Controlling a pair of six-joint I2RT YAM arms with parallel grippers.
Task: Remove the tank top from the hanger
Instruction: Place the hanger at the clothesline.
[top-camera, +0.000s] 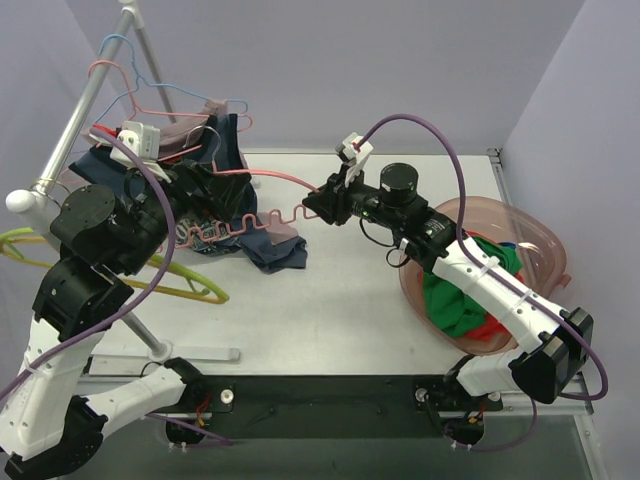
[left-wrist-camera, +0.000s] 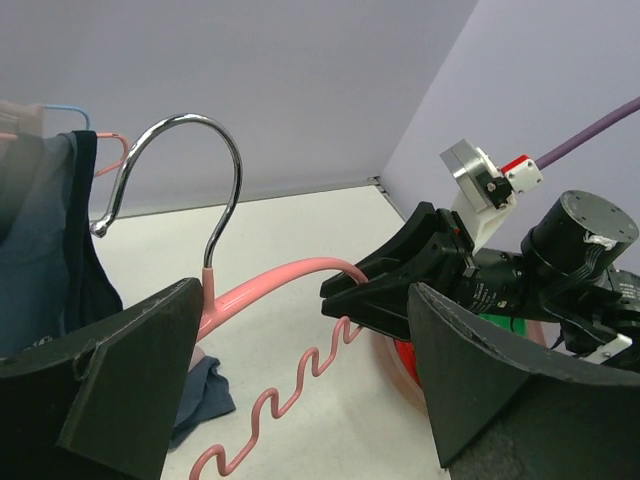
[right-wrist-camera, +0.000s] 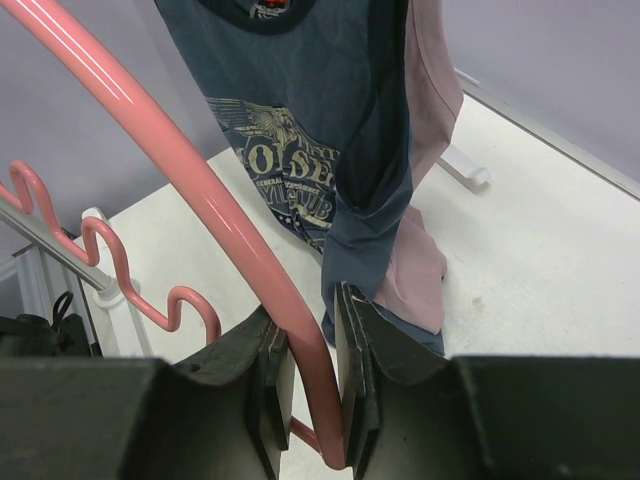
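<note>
A pink hanger (top-camera: 275, 178) with a wavy lower bar and a chrome hook (left-wrist-camera: 200, 150) is held level above the table. My right gripper (top-camera: 325, 200) is shut on its right end; in the right wrist view the pads clamp the pink bar (right-wrist-camera: 312, 390). A navy tank top (top-camera: 228, 150) with a printed front (right-wrist-camera: 290, 150) hangs on the rack behind the hanger, and its hem lies on the table (top-camera: 275, 250). My left gripper (top-camera: 192, 188) is open beside the cloth. Its fingers (left-wrist-camera: 120, 380) straddle the hanger's neck (left-wrist-camera: 212, 290) without closing.
A pink basin (top-camera: 545, 235) of green and red clothes sits at the right. A clothes rack pole (top-camera: 90, 90) with pink and blue hangers (top-camera: 130, 80) stands at the left. A yellow-green hanger (top-camera: 190, 288) hangs low. A pale pink garment (right-wrist-camera: 425, 130) hangs with the tank top.
</note>
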